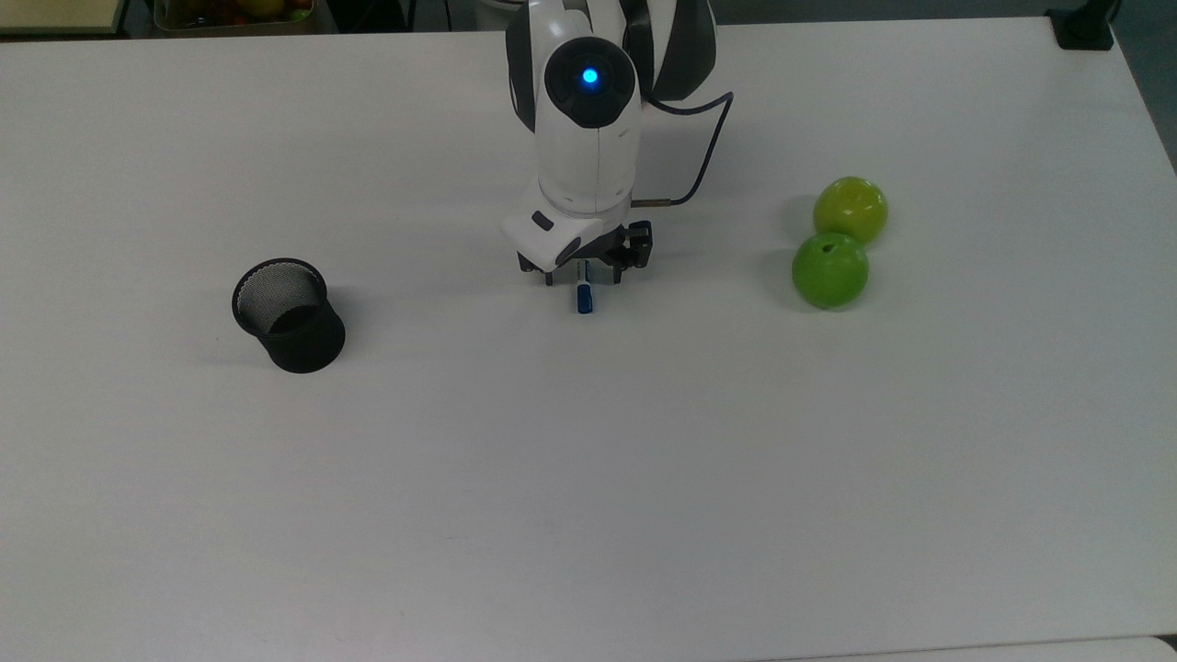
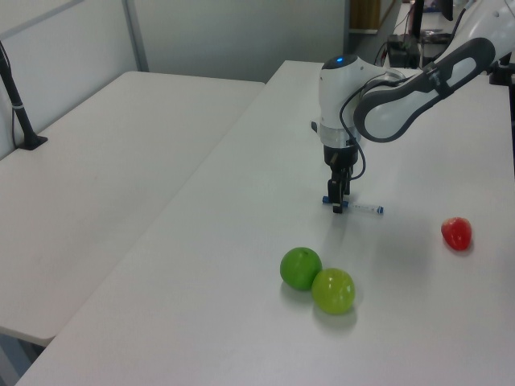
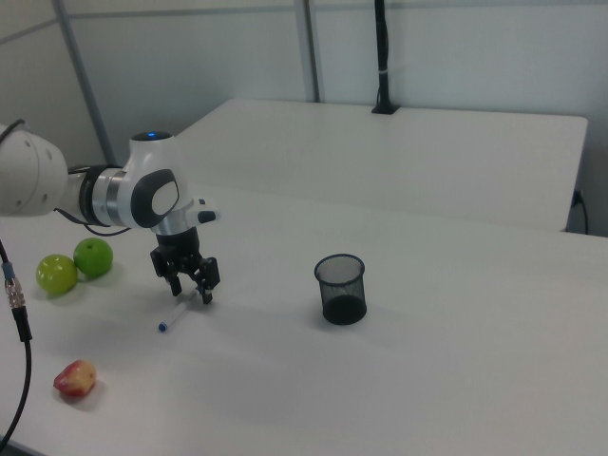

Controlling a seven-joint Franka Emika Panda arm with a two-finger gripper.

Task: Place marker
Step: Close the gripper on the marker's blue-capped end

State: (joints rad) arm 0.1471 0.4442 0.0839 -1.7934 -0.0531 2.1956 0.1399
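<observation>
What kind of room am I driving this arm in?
Probably a lab or office workroom: plain white tables pushed together, partition panels behind, and props such as a mesh cup and green apples.

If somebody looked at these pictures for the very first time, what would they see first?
Probably the big white robot arm in the middle of the white table, with its open pincer down over a marker lying flat. Next come two green apples side by side at the top view's right. A black mesh cup stands alone at the top view's left.
</observation>
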